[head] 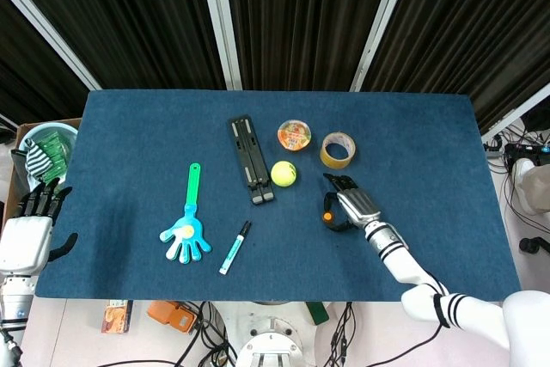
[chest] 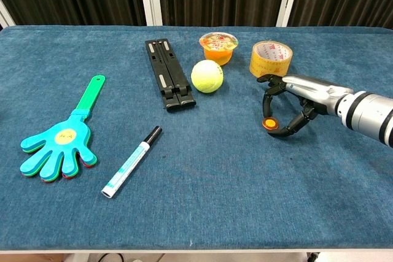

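The small orange disc [chest: 269, 124] is pinched between the fingers of the right hand [chest: 288, 104] but not yet lifted clear of the table [chest: 245, 182]; the left hand [head: 27, 234] is held open, empty, off the table's edge.

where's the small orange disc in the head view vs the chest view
Head view: the small orange disc lies right of centre on the blue table, between the fingers of the right hand.
Chest view: the disc sits at centre right, under the same hand.
Shared landmark: the tape roll, just beyond the hand in both.
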